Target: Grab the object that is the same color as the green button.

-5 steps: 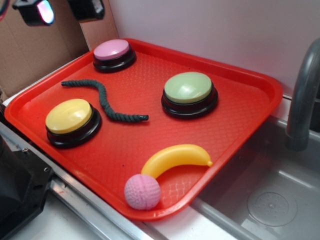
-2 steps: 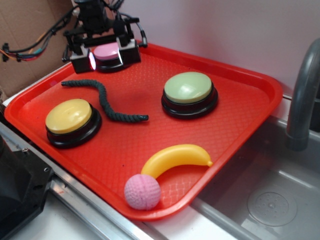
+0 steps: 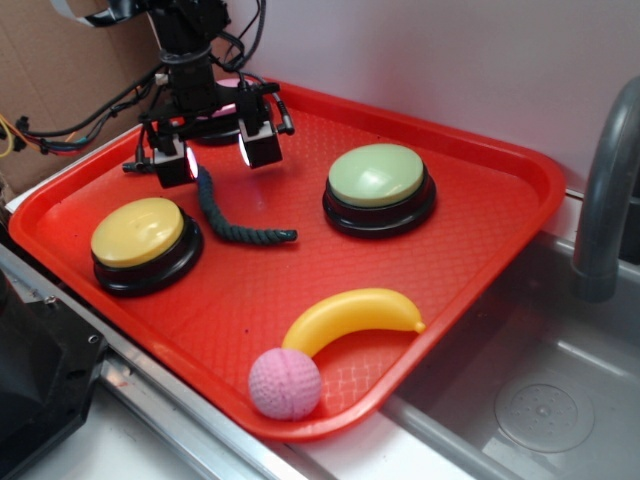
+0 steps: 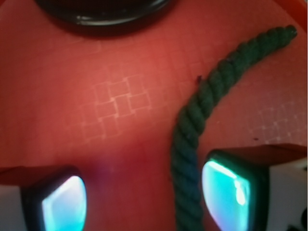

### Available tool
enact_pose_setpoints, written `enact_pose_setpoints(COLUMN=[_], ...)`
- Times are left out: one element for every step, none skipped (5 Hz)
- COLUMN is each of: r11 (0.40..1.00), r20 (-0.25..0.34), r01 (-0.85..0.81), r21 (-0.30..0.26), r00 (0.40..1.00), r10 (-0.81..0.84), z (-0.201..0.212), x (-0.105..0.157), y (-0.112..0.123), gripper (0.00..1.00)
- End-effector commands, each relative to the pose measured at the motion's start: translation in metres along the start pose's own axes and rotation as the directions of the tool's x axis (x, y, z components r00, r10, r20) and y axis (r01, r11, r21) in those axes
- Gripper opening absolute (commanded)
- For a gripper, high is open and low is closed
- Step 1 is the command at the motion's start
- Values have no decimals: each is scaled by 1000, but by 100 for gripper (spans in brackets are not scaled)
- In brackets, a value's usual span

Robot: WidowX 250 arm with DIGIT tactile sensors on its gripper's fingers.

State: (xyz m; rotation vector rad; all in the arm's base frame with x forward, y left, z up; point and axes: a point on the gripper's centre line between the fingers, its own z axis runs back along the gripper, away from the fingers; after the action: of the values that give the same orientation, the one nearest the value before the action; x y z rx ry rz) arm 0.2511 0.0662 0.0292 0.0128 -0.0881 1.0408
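The dark green rope (image 3: 225,222) lies wavy on the red tray (image 3: 480,250), between the yellow button and the green button (image 3: 378,186). My gripper (image 3: 213,155) hangs open low over the rope's upper bend. In the wrist view the rope (image 4: 192,139) runs up between my two glowing pads (image 4: 226,190), close to the right one, and my gripper (image 4: 144,199) holds nothing. The rope's left end is partly hidden behind my right finger in the exterior view.
A yellow button (image 3: 142,243) sits front left and a pink button (image 3: 232,122) is mostly hidden behind my arm. A yellow banana (image 3: 350,315) and a pink ball (image 3: 285,383) lie near the tray's front edge. A sink (image 3: 530,400) and grey faucet (image 3: 605,190) stand at the right.
My gripper has come down from above the pink button toward the front, and now straddles the rope's upper bend. The objects on the tray have not moved.
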Motion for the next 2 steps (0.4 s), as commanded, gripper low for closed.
enact_pose_setpoints(r11=[999, 999], r20=[1, -4], r01=[-35, -35], r21=[-15, -19], r00=[999, 999], r10=[35, 35], z=[-12, -15], x=[10, 12], y=[15, 15], gripper=[100, 83])
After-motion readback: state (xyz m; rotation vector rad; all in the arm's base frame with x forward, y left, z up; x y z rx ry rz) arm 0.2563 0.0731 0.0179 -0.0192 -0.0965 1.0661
